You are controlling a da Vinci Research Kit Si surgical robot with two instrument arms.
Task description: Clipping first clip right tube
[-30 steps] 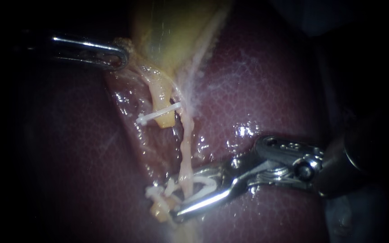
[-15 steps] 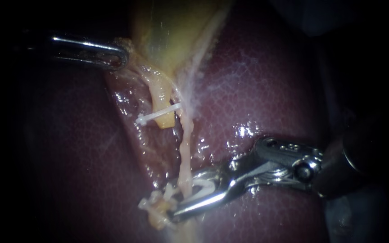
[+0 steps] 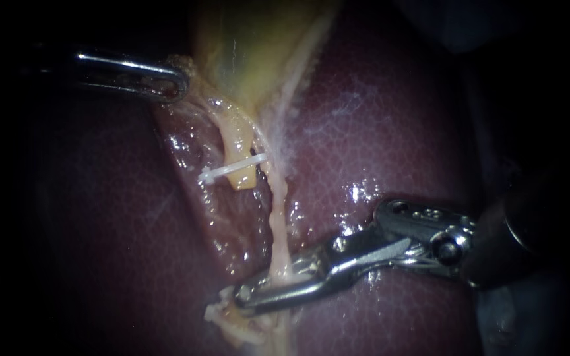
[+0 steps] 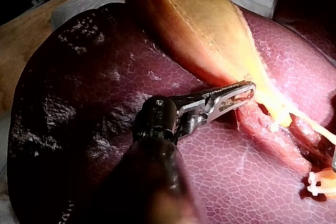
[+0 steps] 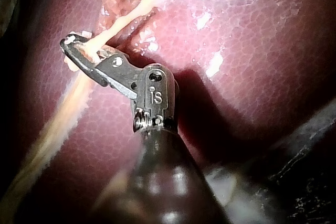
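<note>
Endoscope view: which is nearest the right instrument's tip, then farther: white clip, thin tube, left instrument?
1. thin tube: held in the right instrument.
2. white clip: higher up, just left of the tube.
3. left instrument: upper left, farthest.

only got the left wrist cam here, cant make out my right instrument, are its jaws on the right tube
Observer: Yes. In the endoscope view the right instrument has its jaws shut on the right tube, the thin pale one, low down on its run.
Operator: how far along the jaws does it sit
Observer: The right wrist view shows it crossing about the middle of the jaws, not back by the hinge.
</note>
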